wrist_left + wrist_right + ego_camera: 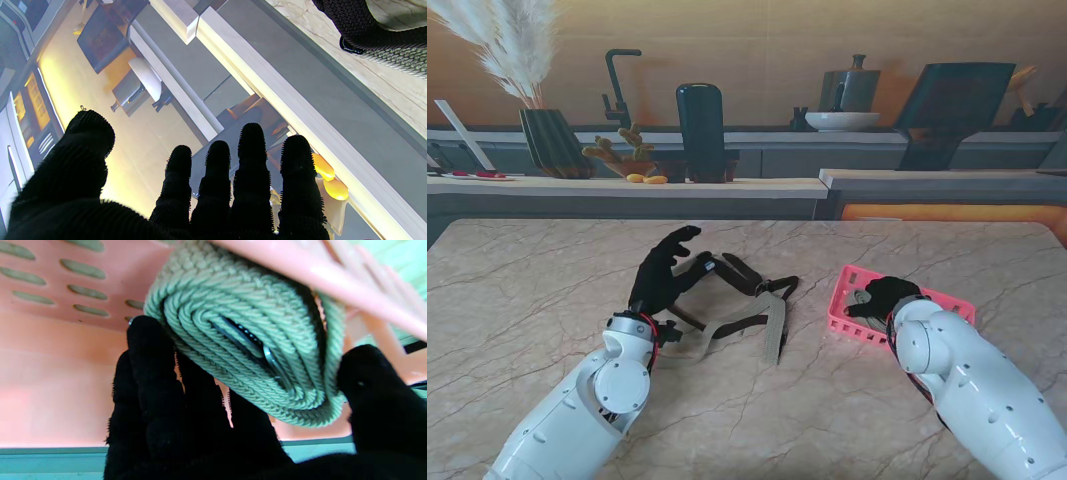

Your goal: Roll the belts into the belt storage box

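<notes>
Marble table [517, 300] (kitchen counter [627, 186] behind)

The table [527, 300] looks like polished beige marble with thin dark veins. The belt storage box [852, 305] at right of centre is smooth, slightly glossy pink plastic with slotted walls. The rolled belt [253, 340] is coarse pale-green braided cloth around a shiny metal buckle. The loose belts [747, 310] at centre are matt woven webbing. Both hands, left hand [662, 275] and right hand [885, 296], wear fuzzy black knit gloves; the arms are glossy white plastic.
</notes>
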{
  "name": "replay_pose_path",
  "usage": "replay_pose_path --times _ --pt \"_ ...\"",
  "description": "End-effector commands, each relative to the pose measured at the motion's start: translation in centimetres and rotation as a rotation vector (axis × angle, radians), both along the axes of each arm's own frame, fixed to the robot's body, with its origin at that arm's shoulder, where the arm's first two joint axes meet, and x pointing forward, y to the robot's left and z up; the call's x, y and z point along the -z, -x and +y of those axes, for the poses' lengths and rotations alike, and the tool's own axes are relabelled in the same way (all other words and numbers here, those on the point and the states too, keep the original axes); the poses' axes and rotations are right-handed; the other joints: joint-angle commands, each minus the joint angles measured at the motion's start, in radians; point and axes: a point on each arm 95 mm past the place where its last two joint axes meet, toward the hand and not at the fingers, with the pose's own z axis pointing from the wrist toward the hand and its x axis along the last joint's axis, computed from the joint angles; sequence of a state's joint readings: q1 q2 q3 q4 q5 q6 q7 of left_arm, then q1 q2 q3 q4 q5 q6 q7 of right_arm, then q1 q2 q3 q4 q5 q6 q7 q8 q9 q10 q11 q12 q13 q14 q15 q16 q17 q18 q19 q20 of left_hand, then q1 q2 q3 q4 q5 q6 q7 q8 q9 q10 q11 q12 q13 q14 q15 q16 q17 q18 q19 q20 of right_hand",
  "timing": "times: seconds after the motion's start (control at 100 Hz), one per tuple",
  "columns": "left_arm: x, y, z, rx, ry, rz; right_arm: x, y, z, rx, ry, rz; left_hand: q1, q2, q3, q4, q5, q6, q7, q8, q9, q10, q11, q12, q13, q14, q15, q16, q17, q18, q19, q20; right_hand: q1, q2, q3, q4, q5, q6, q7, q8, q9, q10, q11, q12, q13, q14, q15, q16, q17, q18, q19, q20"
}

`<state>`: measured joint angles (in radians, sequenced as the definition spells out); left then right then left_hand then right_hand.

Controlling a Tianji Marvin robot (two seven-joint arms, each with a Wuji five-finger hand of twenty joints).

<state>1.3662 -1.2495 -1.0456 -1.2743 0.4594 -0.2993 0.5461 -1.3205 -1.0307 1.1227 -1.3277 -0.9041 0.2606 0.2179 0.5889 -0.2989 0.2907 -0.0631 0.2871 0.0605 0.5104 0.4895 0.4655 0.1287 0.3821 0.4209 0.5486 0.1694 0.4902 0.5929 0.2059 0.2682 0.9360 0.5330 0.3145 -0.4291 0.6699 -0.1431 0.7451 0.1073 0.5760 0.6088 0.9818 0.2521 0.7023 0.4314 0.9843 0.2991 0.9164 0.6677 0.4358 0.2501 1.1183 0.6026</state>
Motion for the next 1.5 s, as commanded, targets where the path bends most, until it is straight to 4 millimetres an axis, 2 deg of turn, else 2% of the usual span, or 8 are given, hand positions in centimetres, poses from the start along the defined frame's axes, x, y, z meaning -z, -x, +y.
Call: replay_pose_path --times 0.0,0.27,0.41,0.47,0.58,0.72,1.05,1.49 --pt "0.1 0.1 -0.2 -0.002 0.007 0.004 0.9 0.5 0.5 -0.015 0.006 0.017 0.011 0.026 -0.023 0.034 0.007 -0.027 -0.026 0.014 0.001 -0.014 -0.015 0.014 -0.027 0.005 -0.004 -0.001 -0.012 -0.009 -0.007 0.018 0.000 0.033 0.100 0.009 0.060 -0.054 0.042 0.025 -0.005 0.018 0.028 0.003 -0.033 -0.059 -0.129 -0.065 -0.003 0.020 -0.007 -0.017" --pt "0.1 0.1 -0.1 -0.005 0.007 0.002 1.1 0.6 0.5 -0.044 0.037 0.056 0.019 0.035 -0.028 0.034 0.011 -0.030 -0.023 0.015 0.004 -0.015 -0.013 0.014 -0.023 0.005 0.000 0.000 -0.011 -0.008 -0.005 0.018 -0.122 0.055 0.030 0.015 -0.003 -0.064 -0.001 0.016 -0.074 0.022 -0.006 -0.006 -0.120 -0.022 -0.169 -0.065 -0.071 0.053 -0.049 -0.024" --pt "0.2 0.1 -0.2 -0.007 0.011 0.005 1.3 0.6 0.7 -0.055 0.053 0.051 0.024 0.039 -0.032 0.034 0.015 -0.030 -0.020 0.017 0.007 -0.015 -0.012 0.014 -0.021 0.006 0.004 0.002 -0.011 -0.008 -0.004 0.018 0.109 0.126 -0.016 0.046 0.019 -0.158 0.020 0.025 -0.029 0.014 -0.010 -0.010 -0.059 -0.026 -0.143 -0.062 -0.024 0.054 -0.021 -0.002" --pt "0.2 0.1 -0.2 -0.006 0.010 0.005 1.4 0.5 0.9 -0.054 0.051 0.052 0.025 0.039 -0.035 0.034 0.016 -0.030 -0.020 0.017 0.008 -0.014 -0.012 0.015 -0.020 0.005 0.005 0.002 -0.010 -0.009 -0.003 0.018 0.241 0.119 -0.097 -0.013 -0.015 -0.239 0.158 -0.117 -0.015 0.015 -0.016 -0.013 -0.039 -0.028 -0.136 -0.067 -0.009 0.057 -0.003 -0.014" --pt "0.2 0.0 -0.2 -0.006 0.011 0.005 1.5 0.5 1.1 -0.060 0.044 0.016 0.028 0.040 -0.038 0.034 0.017 -0.031 -0.019 0.017 0.009 -0.015 -0.011 0.015 -0.019 0.006 0.006 0.003 -0.011 -0.008 -0.003 0.018 0.306 0.116 -0.124 -0.023 -0.009 -0.314 0.279 -0.187 0.019 0.016 -0.011 -0.013 -0.001 -0.030 -0.117 -0.065 0.022 0.070 0.022 -0.018" --pt "0.2 0.0 -0.1 -0.009 0.011 0.005 1.4 0.7 1.3 -0.083 0.062 -0.017 0.031 0.043 -0.043 0.035 0.018 -0.029 -0.019 0.017 0.009 -0.014 -0.011 0.015 -0.020 0.007 0.007 0.003 -0.012 -0.008 -0.003 0.018 -0.006 0.013 0.068 0.039 0.006 -0.147 0.062 -0.062 -0.004 0.009 -0.017 -0.010 -0.013 -0.022 -0.129 -0.069 0.020 0.092 0.030 -0.033" --pt "0.1 0.0 0.0 -0.015 0.014 0.001 1.0 1.0 1.6 -0.123 0.178 -0.026 0.037 0.050 -0.050 0.035 0.019 -0.032 -0.016 0.018 0.011 -0.016 -0.010 0.015 -0.018 0.007 0.009 0.004 -0.010 -0.008 -0.001 0.018 -0.264 0.147 -0.084 0.022 -0.117 -0.072 -0.039 -0.046 -0.108 0.021 -0.031 -0.015 -0.086 0.002 -0.159 -0.073 -0.010 0.130 0.013 -0.036" --pt "0.1 0.0 0.1 -0.018 0.013 0.001 0.0 1.6 1.6 -0.235 0.238 -0.135 0.049 0.057 -0.059 0.036 0.024 -0.032 -0.012 0.020 0.015 -0.017 -0.008 0.016 -0.015 0.005 0.011 0.005 -0.008 -0.009 0.001 0.017 -0.195 0.148 -0.132 0.056 -0.145 -0.082 -0.029 -0.006 -0.141 0.021 0.004 -0.008 -0.120 -0.030 -0.139 -0.067 -0.025 0.063 0.028 -0.023"
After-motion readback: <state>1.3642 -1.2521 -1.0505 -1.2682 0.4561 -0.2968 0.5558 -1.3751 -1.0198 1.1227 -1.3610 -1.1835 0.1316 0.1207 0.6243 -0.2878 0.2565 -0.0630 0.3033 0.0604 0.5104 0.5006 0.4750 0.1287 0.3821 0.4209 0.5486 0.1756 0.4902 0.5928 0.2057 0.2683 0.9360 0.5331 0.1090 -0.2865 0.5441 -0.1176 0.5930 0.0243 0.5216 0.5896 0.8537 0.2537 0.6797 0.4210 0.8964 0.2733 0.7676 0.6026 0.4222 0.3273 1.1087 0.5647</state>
